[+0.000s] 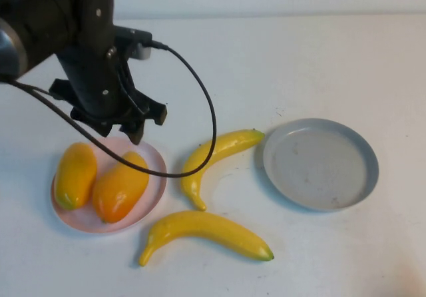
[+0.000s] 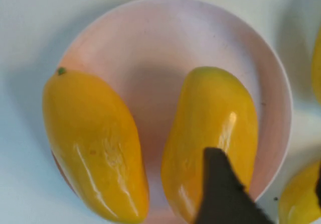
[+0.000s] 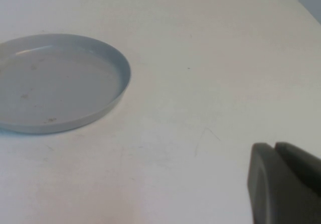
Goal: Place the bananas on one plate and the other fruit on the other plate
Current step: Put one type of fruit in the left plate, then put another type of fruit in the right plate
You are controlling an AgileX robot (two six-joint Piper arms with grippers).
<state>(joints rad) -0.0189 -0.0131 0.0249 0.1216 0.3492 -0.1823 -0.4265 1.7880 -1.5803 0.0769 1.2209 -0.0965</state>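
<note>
High view: the left claw (image 1: 126, 120) hangs in the upper left, fingers apart, above the pink plate (image 1: 154, 164) holding both mangoes (image 1: 120, 186). Two bananas (image 1: 223, 149) lie on the tabletop (image 1: 319, 57) mid-frame; the grey plate (image 1: 321, 164) sits right. Right wrist view: the right claw (image 3: 286, 184), lower right, looks closed together.

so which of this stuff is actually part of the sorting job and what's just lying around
Part of the job:
- two bananas, on the table
- grey-blue plate, nothing on it
- two mangoes, on the pink plate
- left gripper, above the pink plate, fingers open
- right gripper, beside the grey-blue plate

Just lying about:
- nothing else on the white table
</note>
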